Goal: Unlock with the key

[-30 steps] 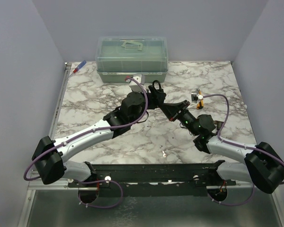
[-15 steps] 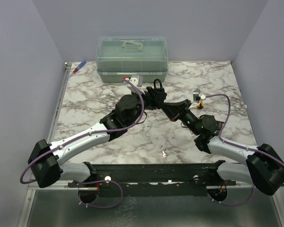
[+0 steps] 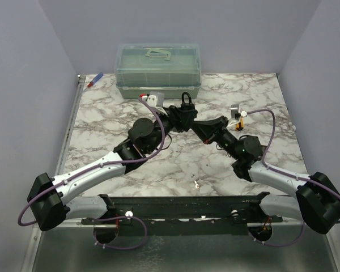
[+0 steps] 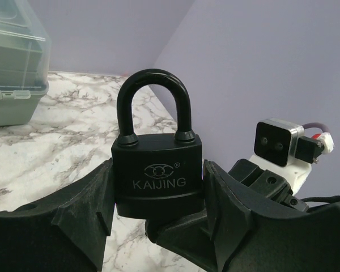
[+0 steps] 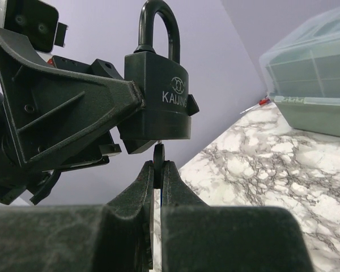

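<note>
Left jaws squeeze the black padlock [image 4: 157, 173] tight; right jaws pinch the key [image 5: 158, 161], just under it at 6 o'clock. If the key tilts, it may miss the hole.

Black KAIJING padlock [image 4: 157, 175] upright in the left pincer's [image 4: 158, 195] grip, shackle uppermost, marble tabletop [image 4: 73, 127] behind.

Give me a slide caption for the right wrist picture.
Right gripper pinches the key, blade at the underside of the black padlock held upright by the left gripper.
</note>
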Motion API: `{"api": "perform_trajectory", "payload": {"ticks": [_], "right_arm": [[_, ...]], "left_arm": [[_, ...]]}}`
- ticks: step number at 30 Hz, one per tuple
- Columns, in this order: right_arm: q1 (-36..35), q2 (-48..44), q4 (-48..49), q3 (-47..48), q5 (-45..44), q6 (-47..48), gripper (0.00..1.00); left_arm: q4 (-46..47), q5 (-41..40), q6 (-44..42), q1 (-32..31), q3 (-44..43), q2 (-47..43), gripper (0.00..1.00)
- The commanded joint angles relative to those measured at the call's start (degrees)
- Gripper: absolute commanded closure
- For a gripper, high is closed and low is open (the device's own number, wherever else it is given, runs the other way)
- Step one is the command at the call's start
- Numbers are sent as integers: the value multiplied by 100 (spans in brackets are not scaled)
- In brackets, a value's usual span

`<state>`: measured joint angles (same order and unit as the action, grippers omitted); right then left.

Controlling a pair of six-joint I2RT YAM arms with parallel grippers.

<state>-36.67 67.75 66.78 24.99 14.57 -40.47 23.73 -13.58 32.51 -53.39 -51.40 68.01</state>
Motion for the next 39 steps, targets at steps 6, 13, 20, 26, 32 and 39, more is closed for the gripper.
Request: {"api": "perform_trajectory", "payload": {"ticks": [6,13,20,26,32,39], "right_arm": [[19,135,319,581,-27,-67,100],[41,81,322,656,234,-212,100],[71,164,528,779,635,-417,100],[89,198,556,861,1035,-418,100],[111,39,104,781,927,-160,100],[117,-149,-1139,1017,925,500,93]], "left_arm": [[431,2512,80,-691,356,-231,100],[473,2693,-151,-695,521,-488,100],[483,2828,-223,-698,547,-581,100],[445,2514,-94,-695,534,-573,100],[428,2138,102,-691,442,-354,100],[273,1048,446,-691,321,-131,100]]}}
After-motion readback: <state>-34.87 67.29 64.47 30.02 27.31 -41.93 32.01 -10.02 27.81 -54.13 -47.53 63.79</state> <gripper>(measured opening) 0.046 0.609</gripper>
